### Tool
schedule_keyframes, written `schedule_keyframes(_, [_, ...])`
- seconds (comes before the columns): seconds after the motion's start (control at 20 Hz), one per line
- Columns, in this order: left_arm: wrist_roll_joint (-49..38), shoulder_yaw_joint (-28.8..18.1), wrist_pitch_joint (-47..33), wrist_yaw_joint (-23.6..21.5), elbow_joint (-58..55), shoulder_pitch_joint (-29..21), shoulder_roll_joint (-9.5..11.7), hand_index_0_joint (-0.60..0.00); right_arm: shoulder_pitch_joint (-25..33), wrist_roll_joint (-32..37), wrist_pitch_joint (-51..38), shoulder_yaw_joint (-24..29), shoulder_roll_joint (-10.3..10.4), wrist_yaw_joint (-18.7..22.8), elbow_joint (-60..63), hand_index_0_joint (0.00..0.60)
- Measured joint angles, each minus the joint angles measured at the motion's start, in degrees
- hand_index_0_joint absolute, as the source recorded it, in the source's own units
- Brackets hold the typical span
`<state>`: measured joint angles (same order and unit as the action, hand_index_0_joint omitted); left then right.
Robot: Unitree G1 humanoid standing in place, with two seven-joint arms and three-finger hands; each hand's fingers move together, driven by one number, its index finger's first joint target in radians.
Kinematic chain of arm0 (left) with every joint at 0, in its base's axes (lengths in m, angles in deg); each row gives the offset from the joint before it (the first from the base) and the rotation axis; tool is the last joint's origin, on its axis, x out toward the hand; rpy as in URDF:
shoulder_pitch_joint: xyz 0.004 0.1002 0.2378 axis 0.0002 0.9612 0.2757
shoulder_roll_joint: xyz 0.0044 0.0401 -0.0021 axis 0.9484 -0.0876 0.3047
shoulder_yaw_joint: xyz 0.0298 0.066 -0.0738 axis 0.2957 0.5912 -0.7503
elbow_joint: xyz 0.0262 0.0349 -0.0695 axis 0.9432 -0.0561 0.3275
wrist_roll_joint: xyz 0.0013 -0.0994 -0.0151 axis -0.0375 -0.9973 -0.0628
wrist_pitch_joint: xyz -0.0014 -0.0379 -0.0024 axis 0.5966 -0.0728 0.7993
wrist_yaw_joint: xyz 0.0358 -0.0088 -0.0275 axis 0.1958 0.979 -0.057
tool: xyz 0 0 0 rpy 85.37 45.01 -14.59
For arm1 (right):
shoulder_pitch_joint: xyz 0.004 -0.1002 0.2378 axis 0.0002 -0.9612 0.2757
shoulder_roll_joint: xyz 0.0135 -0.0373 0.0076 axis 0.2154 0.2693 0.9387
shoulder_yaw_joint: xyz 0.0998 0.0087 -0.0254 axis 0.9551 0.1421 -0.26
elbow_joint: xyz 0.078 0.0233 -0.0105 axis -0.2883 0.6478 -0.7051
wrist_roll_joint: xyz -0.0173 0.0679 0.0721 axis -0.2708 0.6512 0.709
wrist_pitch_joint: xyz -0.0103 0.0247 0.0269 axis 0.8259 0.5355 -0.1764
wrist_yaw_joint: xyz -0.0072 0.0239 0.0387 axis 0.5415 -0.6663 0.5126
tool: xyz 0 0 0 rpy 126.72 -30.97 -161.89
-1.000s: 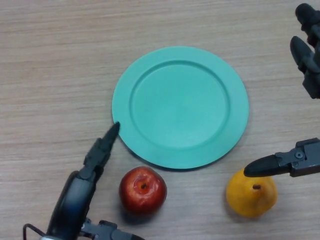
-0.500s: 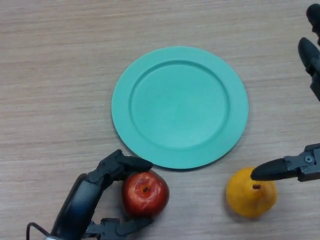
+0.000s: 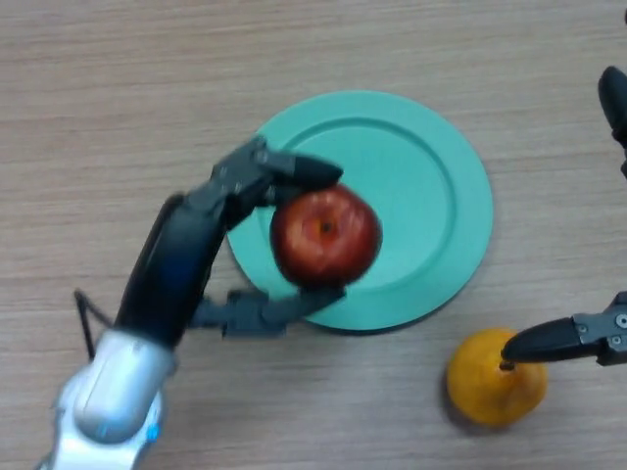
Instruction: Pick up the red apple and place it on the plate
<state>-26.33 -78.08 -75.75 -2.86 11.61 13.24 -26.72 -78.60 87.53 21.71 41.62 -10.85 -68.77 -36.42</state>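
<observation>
My left hand (image 3: 201, 245) holds the red apple (image 3: 325, 236), fingers curled round its far side and thumb on its near side. The apple hangs above the left part of the teal plate (image 3: 431, 196), stem side facing up toward me. The plate lies flat in the middle of the wooden table. My right hand (image 3: 588, 338) shows at the right edge, its straight fingers spread wide, one finger reaching over the yellow pear (image 3: 493, 380).
The yellow pear rests on the table at the lower right, just below the plate's rim. Bare wood lies all round the plate, to the left and at the back.
My left hand closed round the apple on the table, then lifted it up and to the right over the plate. The right hand drifted slightly right.
</observation>
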Motion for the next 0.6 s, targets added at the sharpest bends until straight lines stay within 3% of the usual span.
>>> schedule_keyframes(0.15, [0.0,0.7,1.0,-1.0,10.5,-7.7,0.0,-0.6,0.3,0.5,0.0,-1.8,-0.6,2.4,-0.1,0.0])
schedule_keyframes(0.35, [1.1,4.1,-2.9,-2.7,24.2,-11.6,-0.2,-0.6,0.4,0.6,0.0,-2.5,-1.1,2.5,0.0,0.0])
schedule_keyframes(0.45, [5.1,4.7,-6.2,-4.7,29.2,-13.0,-0.2,-0.6,0.3,0.7,0.0,-2.5,-3.1,3.3,-0.1,0.0])
schedule_keyframes(0.6, [5.0,4.6,-9.3,-5.6,31.6,-14.4,-0.2,-0.25,-0.2,3.1,0.0,-2.4,-3.3,4.6,0.0,0.0])
